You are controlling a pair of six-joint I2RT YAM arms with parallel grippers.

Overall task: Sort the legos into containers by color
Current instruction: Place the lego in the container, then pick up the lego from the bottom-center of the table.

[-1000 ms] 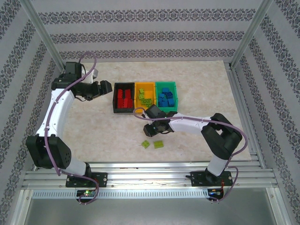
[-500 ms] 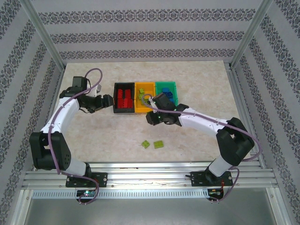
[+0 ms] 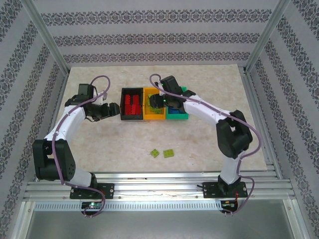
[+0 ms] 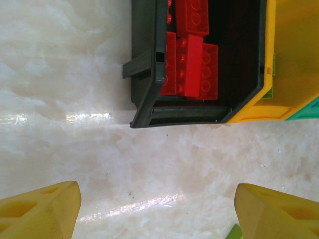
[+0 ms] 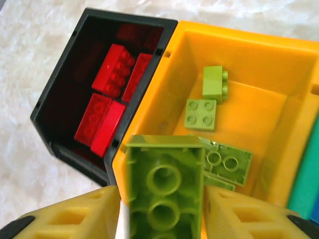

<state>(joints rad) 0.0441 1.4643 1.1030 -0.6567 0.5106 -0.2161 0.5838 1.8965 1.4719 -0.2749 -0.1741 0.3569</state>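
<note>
My right gripper (image 5: 162,214) hovers over the near corner of the orange-yellow container (image 5: 234,40). A lime green lego (image 5: 164,189) sits blurred between its fingers, underside up, with a gap beside the left finger. Several lime legos (image 5: 202,113) lie in that container. Red legos (image 5: 114,69) fill the black container (image 5: 55,99) beside it. From above, the right gripper (image 3: 158,101) is over the orange-yellow container (image 3: 154,115). My left gripper (image 3: 115,108) stands open and empty over the bare table, just left of the black container (image 3: 122,105). Two lime legos (image 3: 156,153) (image 3: 169,153) lie on the table in front.
The green container (image 3: 185,90) is on the right of the row, largely under the right arm. The three containers touch side by side. Aluminium frame posts and patterned walls enclose the table. In the left wrist view a lime sliver (image 4: 234,233) shows by the right finger.
The right arm carried the lime lego from the table's front up over the orange-yellow container and its jaws have parted. The left gripper dropped closer to the black container's left side.
</note>
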